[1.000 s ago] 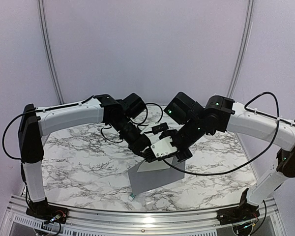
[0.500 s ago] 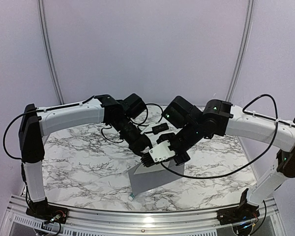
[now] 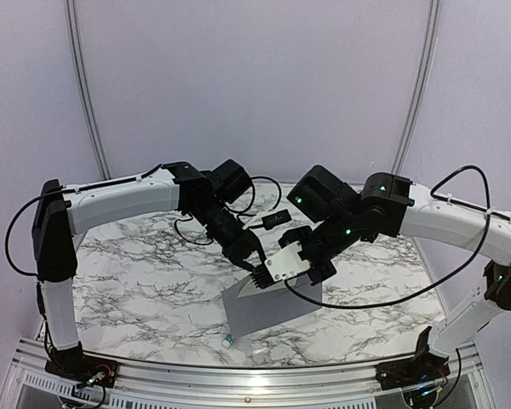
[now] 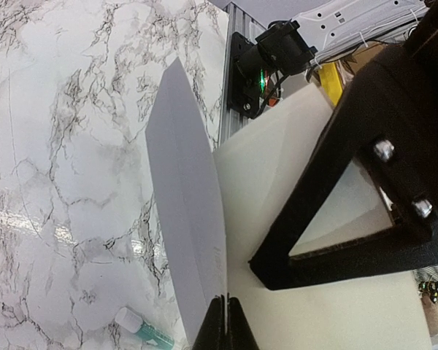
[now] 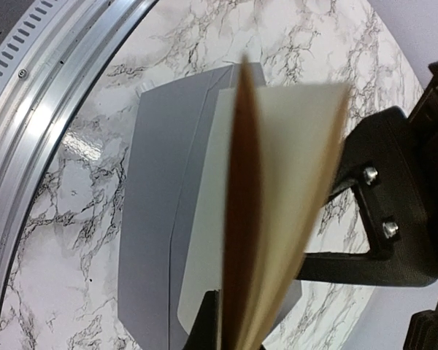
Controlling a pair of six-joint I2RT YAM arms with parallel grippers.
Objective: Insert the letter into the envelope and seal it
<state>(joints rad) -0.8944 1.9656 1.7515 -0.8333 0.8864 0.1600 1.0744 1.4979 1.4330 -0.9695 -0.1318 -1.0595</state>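
- As the top camera shows, both arms reach inward and meet over the middle of the marble table point(image 3: 136, 273), closer to its near edge than to its far edge.
- The left gripper point(image 3: 249, 262) and the right gripper point(image 3: 262, 275) are just beside each other, both at the far end of the grey envelope point(image 3: 268, 311).
- The envelope is between the two arms; its near end is on the table and its far end is raised toward the grippers.
- A small green-and-white tube point(image 3: 228, 341) lies on the table at the near edge, just beside the near left corner of the envelope.
- From the left wrist camera, the left fingers are pressed together on a grey sheet of the envelope, which stands up edge-on from the fingertips.
- The off-white letter point(image 4: 277, 219) is directly beside this grey sheet, on its right in the picture, and a black finger of the right gripper crosses in front of it.
- From the right wrist camera, the right fingers are clenched on the letter, which is seen almost edge-on and partly blurred.
- Below it the envelope is held at a slant by the left gripper, and the lower end of the letter overlaps the grey paper.
- Whether the letter is already inside the pocket, I cannot tell.
- An aluminium rail point(image 5: 51, 80) runs along the table edge at the left of this view.
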